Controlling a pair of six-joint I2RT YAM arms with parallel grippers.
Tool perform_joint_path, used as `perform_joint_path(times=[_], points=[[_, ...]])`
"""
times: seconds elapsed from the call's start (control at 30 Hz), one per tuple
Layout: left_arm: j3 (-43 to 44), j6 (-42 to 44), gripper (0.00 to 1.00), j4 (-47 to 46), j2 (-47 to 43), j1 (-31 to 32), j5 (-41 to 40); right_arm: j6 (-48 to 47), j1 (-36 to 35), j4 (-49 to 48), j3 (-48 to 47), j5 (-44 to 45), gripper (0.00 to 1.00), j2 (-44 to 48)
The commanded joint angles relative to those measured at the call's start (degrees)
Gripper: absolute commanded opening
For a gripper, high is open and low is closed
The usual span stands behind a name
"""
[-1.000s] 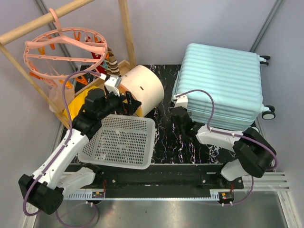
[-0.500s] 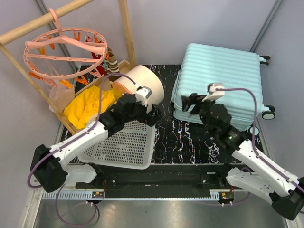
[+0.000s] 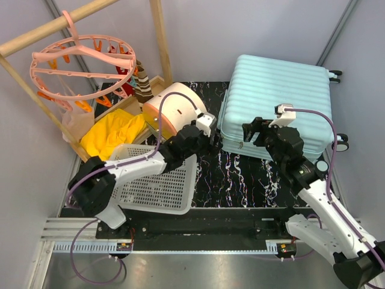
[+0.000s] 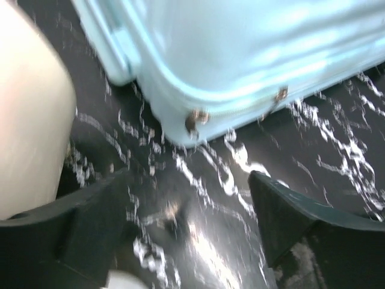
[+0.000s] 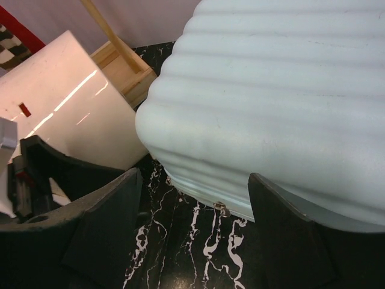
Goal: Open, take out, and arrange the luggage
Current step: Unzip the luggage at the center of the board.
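Top external view: the large pale mint-blue ribbed hard-shell suitcase lies shut on its broad side over the far right corner of the black white-veined surface. Its black-and-white wheels hang past the right edge. Left of it, near the far edge, sits the cream-and-orange rounded drawer box. A white perforated plastic basket stands at the near left of the surface, under the left arm.

The left arm reaches across the basket toward the suitcase's near left corner. In the left wrist view the left pincer is released, its dark fingers spread wide with only the surface between them. The corner's metal zip pulls sit just ahead, apart from the fingers.

The right arm hovers over the suitcase's near edge. In the right wrist view the right pincer is also released, fingers wide, holding nothing, with the ribbed shell beyond and the drawer box to its left.

A yellow cloth lies by the left edge, beneath a pink round peg hanger.
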State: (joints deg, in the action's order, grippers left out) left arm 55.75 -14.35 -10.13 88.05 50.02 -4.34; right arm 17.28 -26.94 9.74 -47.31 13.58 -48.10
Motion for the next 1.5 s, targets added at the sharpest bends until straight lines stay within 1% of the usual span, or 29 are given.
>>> perform_joint_path(times=[0.0, 0.03, 0.07, 0.13, 0.17, 0.2, 0.3, 0.4, 0.53, 0.87, 0.93, 0.97, 1.03, 1.13, 1.17, 1.27, 1.3, 1.47], points=[[0.94, 5.64, 0.79, -16.14, 4.4, 0.17, 1.77, 1.44, 0.22, -0.24, 1.96, -2.33, 0.81, 3.62], [1.99, 7.39, 0.78, -16.32, 5.19, 0.17, 2.75, 1.44, 0.22, -0.16, 2.13, -2.42, 0.81, 3.97], [2.26, 8.01, 0.74, -16.59, 6.59, 0.17, 3.63, 1.62, 0.22, -0.16, 2.31, -2.42, 0.81, 4.58], [2.52, 9.42, 0.71, -17.99, 7.48, 0.08, 5.03, 1.62, 0.13, -0.07, 2.13, -2.51, 0.81, 4.94], [2.53, 9.69, 0.66, -18.17, 7.75, 0.08, 5.48, 1.71, 0.22, 0.02, 1.87, -2.68, 0.81, 4.94], [2.79, 9.78, 0.65, -18.08, 8.53, -0.1, 5.48, 1.88, 0.22, 0.02, 1.78, -2.77, 0.81, 5.03], [4.1, 9.78, 0.63, -17.03, 10.03, -0.54, 6.71, 2.23, 0.31, 0.02, 1.52, -3.39, 0.81, 5.12], [4.37, 10.04, 0.61, -18.6, 10.91, -1.32, 8.64, 2.5, 0.22, 0.02, 1.61, -3.65, 0.81, 5.21], [5.77, 10.04, 0.5, -18.61, 13.28, -2.29, 10.23, 2.85, 0.22, 0.37, 1.96, -3.65, 0.81, 5.82], [6.57, 10.31, 0.5, -18.7, 15.13, -3.0, 11.19, 2.76, 0.22, 0.55, 1.87, -3.04, 0.81, 5.56], [6.92, 10.31, 0.49, -19.48, 15.48, -3.09, 11.72, 2.76, 0.22, 0.55, 1.87, -2.86, 0.81, 5.47], [6.92, 10.31, 0.44, -20.36, 16.01, -3.17, 12.33, 2.85, 0.22, 0.55, 2.04, -2.77, 0.81, 5.47], [6.92, 10.48, 0.4, -21.15, 16.45, -3.09, 12.25, 2.76, 0.22, 0.63, 2.22, -2.42, 0.81, 5.82], [6.75, 10.57, 0.23, -22.39, 16.63, -3.09, 11.81, 2.59, 0.13, 0.81, 2.57, -2.25, 0.81, 6.08], [6.66, 10.74, 0.14, -22.91, 16.54, -3.09, 11.81, 2.5, 0.13, 0.81, 2.75, -2.16, 0.81, 6.17], [6.66, 11.71, 0.05, -23.09, 16.36, -3.09, 11.64, 2.67, 0.22, 1.16, 3.28, -1.89, 0.81, 6.26], [6.48, 12.15, 0.0, -23.09, 16.1, -3.09, 11.46, 2.76, 0.13, 1.25, 3.45, -1.81, 0.81, 6.26], [2.63, 12.51, 0.0, -27.12, 14.43, -3.09, 12.34, 2.85, 0.22, 1.69, 4.07, -1.46, 0.81, 6.35]])
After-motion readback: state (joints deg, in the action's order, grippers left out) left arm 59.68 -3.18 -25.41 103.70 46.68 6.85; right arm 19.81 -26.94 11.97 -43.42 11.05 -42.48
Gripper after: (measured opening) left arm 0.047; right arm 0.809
